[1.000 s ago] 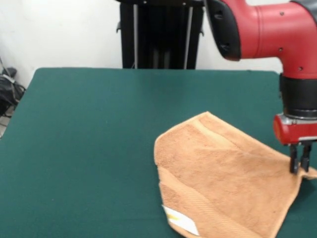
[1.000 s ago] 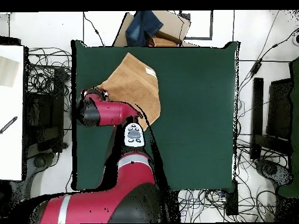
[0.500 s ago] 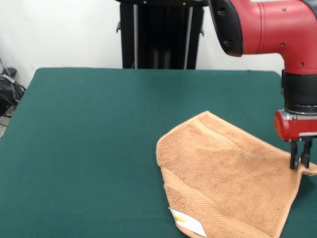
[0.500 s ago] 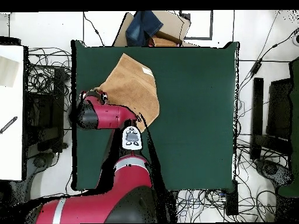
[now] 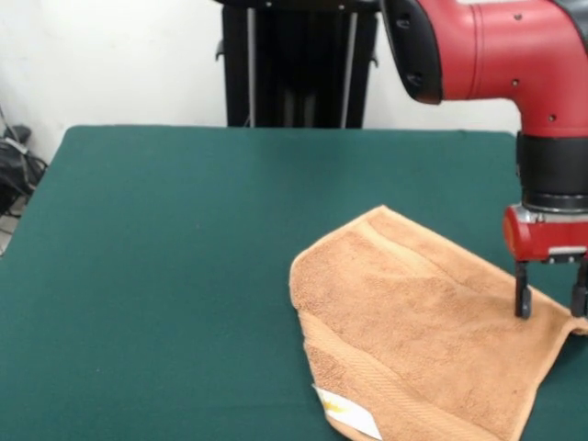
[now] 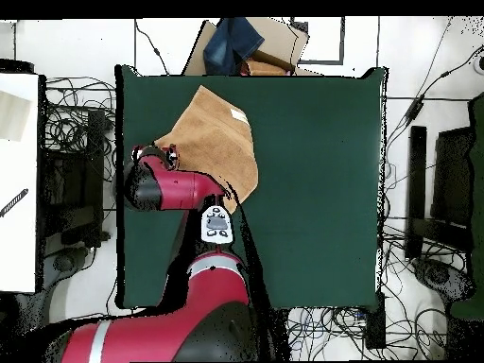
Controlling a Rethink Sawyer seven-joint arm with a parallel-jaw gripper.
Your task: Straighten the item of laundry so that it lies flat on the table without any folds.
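Note:
The orange-tan towel (image 5: 418,340) lies on the dark green table (image 5: 175,266) at the front right, with a fold across its near part and a white-yellow tag (image 5: 346,411) at its front edge. My gripper (image 5: 551,301) stands open right over the towel's right corner, fingers apart, holding nothing. In the overhead view the towel (image 6: 216,142) lies at the table's (image 6: 312,189) upper left and the arm covers the gripper (image 6: 151,156).
The black pedestal (image 5: 299,64) stands at the table's far side. In the overhead view a cardboard box with blue cloth (image 6: 248,45) sits beyond the table's top edge, and cables lie around the table.
The gripper's fingers have spread apart and let go of the towel's right corner. The corner has settled onto the table. The arm has hardly moved.

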